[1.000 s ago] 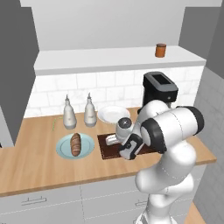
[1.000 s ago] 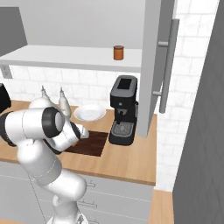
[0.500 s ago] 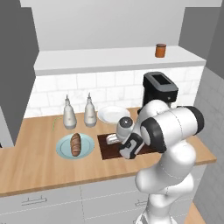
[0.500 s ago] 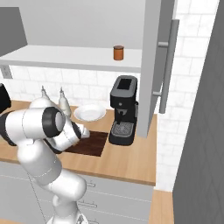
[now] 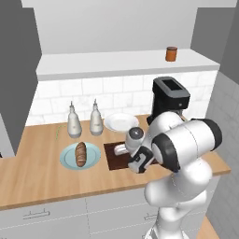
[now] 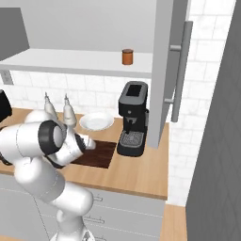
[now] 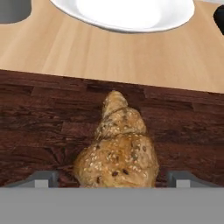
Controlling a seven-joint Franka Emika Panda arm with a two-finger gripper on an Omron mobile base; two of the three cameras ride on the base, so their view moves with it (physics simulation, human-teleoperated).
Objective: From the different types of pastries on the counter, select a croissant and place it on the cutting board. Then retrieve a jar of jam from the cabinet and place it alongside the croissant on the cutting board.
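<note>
Dark grained cutting board (image 7: 39, 118) bears a seeded croissant (image 7: 118, 148) between the tool's (image 7: 114, 178) parted tips.

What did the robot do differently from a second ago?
The claw is open around the croissant, which lies on the cutting board between its spread fingers. The arm hardly moved. The jar of jam is on the shelf as before, and the dark loaf remains on its blue plate.
</note>
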